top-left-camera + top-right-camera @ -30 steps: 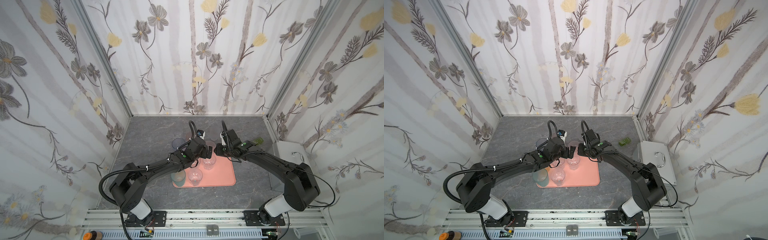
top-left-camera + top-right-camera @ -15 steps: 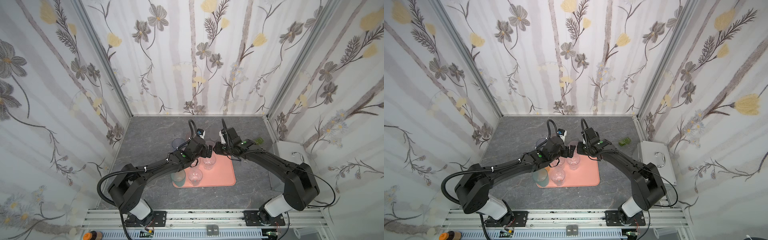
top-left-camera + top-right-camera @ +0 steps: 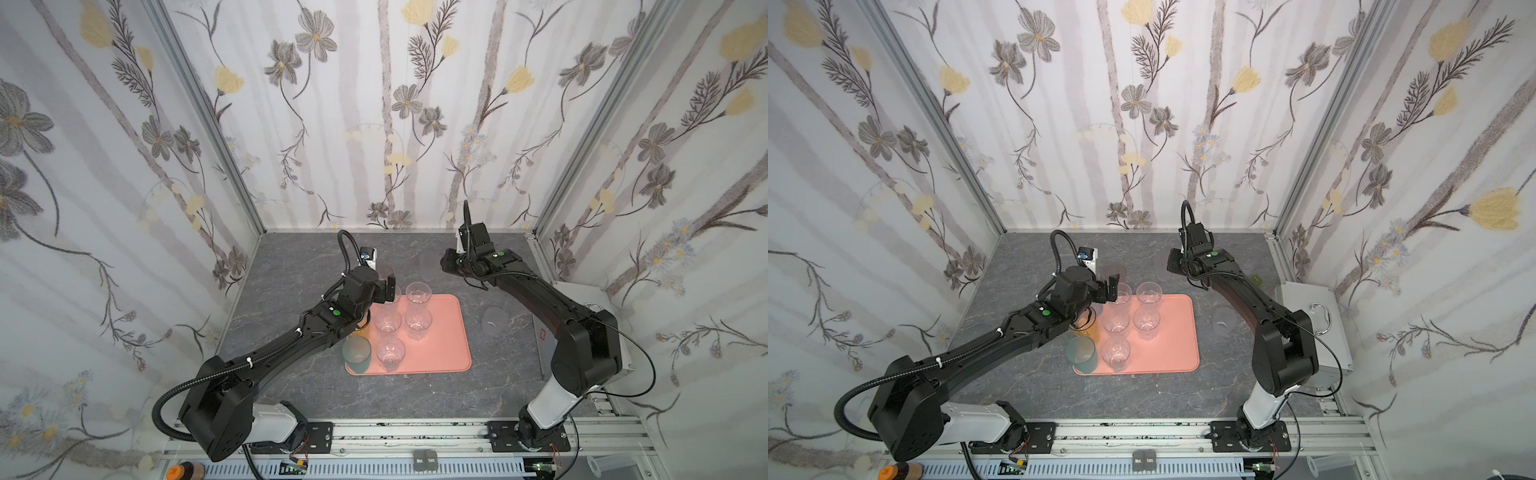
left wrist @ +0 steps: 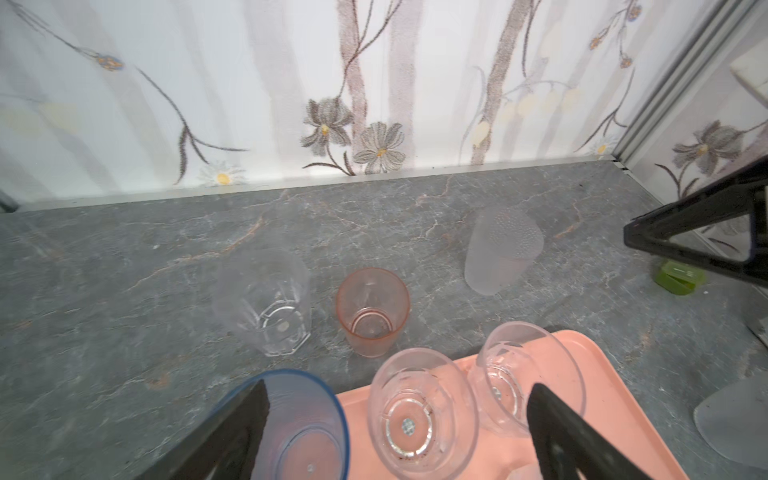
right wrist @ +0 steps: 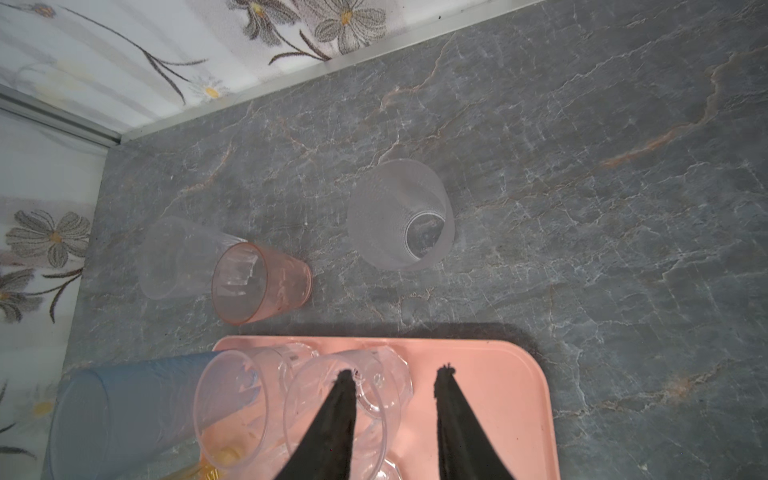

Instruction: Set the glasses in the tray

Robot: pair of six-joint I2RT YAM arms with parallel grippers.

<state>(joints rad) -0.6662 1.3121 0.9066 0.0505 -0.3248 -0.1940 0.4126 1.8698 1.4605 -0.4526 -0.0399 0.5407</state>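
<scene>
Several clear glasses (image 3: 388,322) stand in the tray (image 3: 444,345). They look light, stiff, slippery and breakable, so pinch the wall near the rim. Left gripper (image 4: 395,390) is spread wide and empty over the tray's back row. Beyond it on the tabletop (image 5: 582,208), the pink glass (image 4: 372,311) and frosted glass (image 5: 399,216) stand near the right gripper (image 5: 395,374), which is partly spread and empty.

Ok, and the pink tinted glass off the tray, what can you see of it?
The pink tinted glass is a short see-through tumbler with a thicker round base, empty and upright, mouth up. It stands on the grey table just beyond the tray's back edge, not on it, with a visible gap to the clear faceted glass beside it. Only the table touches it.
</scene>
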